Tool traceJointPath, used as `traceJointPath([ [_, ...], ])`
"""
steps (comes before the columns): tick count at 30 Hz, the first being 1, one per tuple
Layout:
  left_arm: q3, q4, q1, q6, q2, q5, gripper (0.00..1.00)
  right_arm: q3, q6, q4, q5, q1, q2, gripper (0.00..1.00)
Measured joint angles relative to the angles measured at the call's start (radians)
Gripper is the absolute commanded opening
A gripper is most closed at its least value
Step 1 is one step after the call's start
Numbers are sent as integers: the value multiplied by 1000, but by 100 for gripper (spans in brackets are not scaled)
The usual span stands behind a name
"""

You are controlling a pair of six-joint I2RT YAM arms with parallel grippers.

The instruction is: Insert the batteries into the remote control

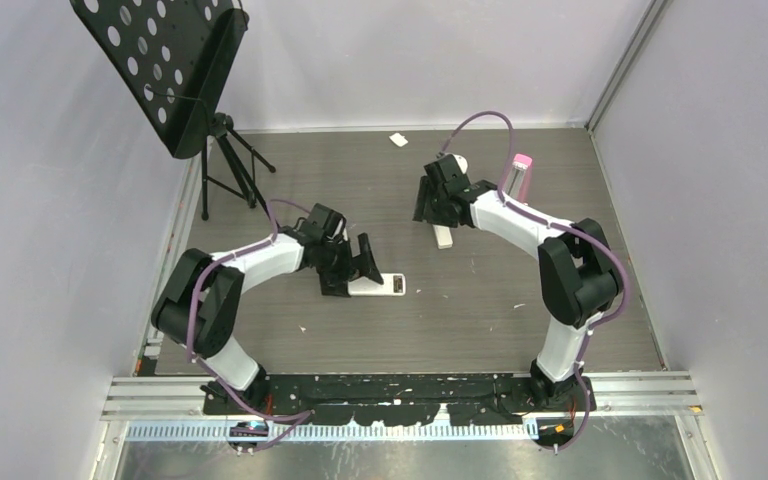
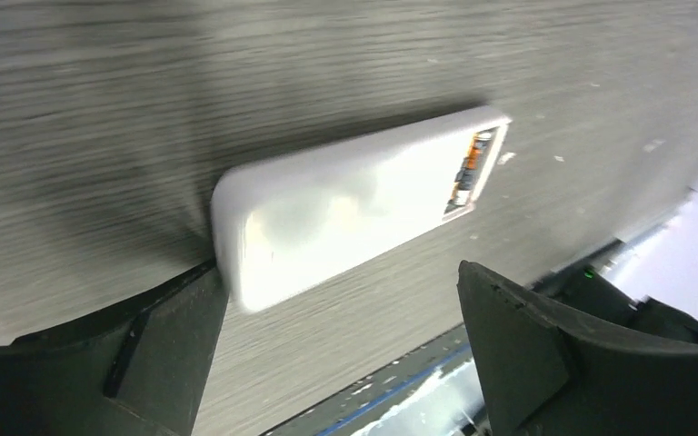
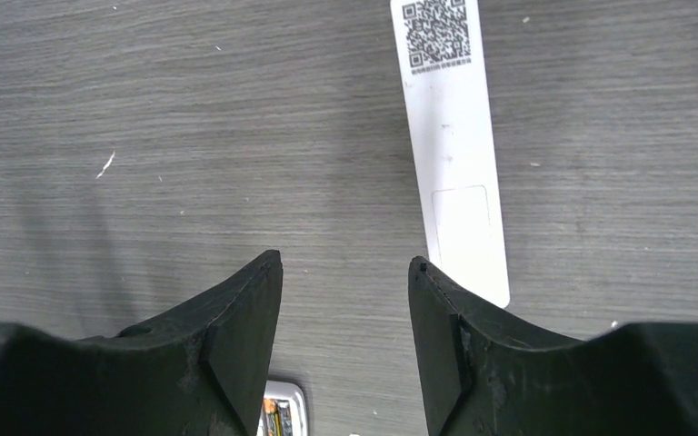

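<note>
The short white remote control [image 1: 378, 286] lies back up on the table, its battery compartment [image 2: 473, 171] open at one end. Dark and orange batteries [image 2: 466, 174] lie inside it; I cannot tell how many. My left gripper [image 1: 352, 272] is open at the remote's closed end, one finger [image 2: 159, 341] beside that end and the other well apart [image 2: 341, 309]. My right gripper [image 1: 430, 212] is open and empty above the table [image 3: 345, 263]. The compartment end with batteries [image 3: 278, 413] shows at the bottom of the right wrist view.
A long slim white remote [image 1: 443, 237] with a QR code on its back [image 3: 454, 154] lies just right of my right gripper. A small white piece [image 1: 398, 140] lies at the back. A pink object [image 1: 523, 168] stands back right. A black music stand [image 1: 175, 70] stands back left.
</note>
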Motion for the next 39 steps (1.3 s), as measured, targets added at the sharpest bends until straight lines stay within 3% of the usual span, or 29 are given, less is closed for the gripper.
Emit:
traceJointPath([
  [7, 51, -205, 1, 58, -28, -206, 98, -41, 18, -34, -3, -13, -53, 58],
  [11, 107, -264, 1, 76, -33, -264, 84, -66, 23, -40, -7, -23, -109, 57],
  [15, 267, -255, 1, 78, 3, -300, 64, -105, 34, -41, -8, -37, -171, 56],
  [18, 433, -196, 1, 75, 103, -340, 62, -135, 47, -43, -9, -43, -207, 56],
  [25, 837, -31, 1, 64, 471, -485, 72, -204, 73, -49, -15, -50, -281, 55],
  [31, 1171, 64, 6, 37, 811, -543, 73, -228, 81, -50, -24, -50, -302, 55],
  [35, 1408, 117, 12, 13, 992, -556, 70, -235, 85, -60, -30, -50, -302, 54],
  [39, 1494, 176, 19, -29, 1053, -587, 61, -234, 85, -67, -34, -50, -299, 53],
])
